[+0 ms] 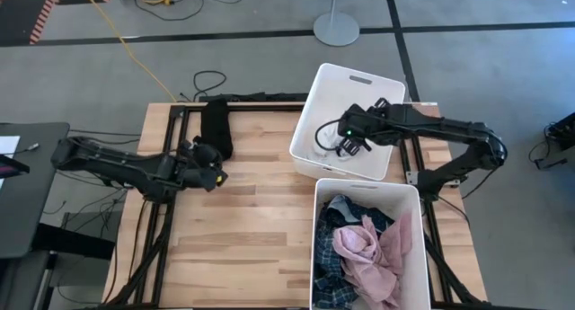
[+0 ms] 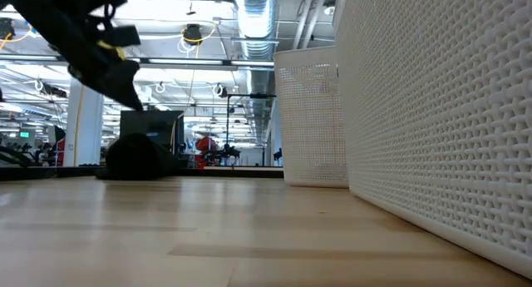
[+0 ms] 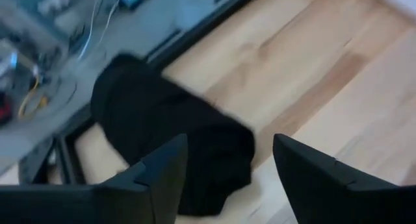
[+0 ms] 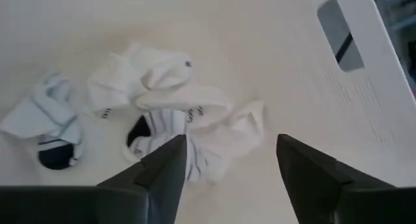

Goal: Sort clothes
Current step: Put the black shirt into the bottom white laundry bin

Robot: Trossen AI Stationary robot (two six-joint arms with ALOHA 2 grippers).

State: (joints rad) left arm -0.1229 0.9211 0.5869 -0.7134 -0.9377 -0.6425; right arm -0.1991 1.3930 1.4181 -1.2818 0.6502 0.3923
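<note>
High view: the wooden table carries two white bins on its right side. The far bin sits tilted near the far edge, and the right hand hangs over its inside, above a small bit of white sock. The near bin holds a heap of clothes: a pink piece on top, blue plaid shirt under it, and dark blue fabric toward the far end. The black piece lies at the far edge of the table, left of the far bin. The left hand hovers just near of that black piece, its arm reaching in from the left.

Low view: the black piece is a dark mound on the far part of the table, with the left arm above and to its left. The far bin stands to the right of it, and the near bin's wall fills the right side.

Left wrist view: the left hand has its two fingers spread apart, holding nothing, poised over the black piece, which lies on the wood by the table's edge.

Right wrist view: the right hand also has its fingers apart and empty, above the floor of the far bin. White and striped socks lie bunched there, with one more sock lying apart from the bunch.
</note>
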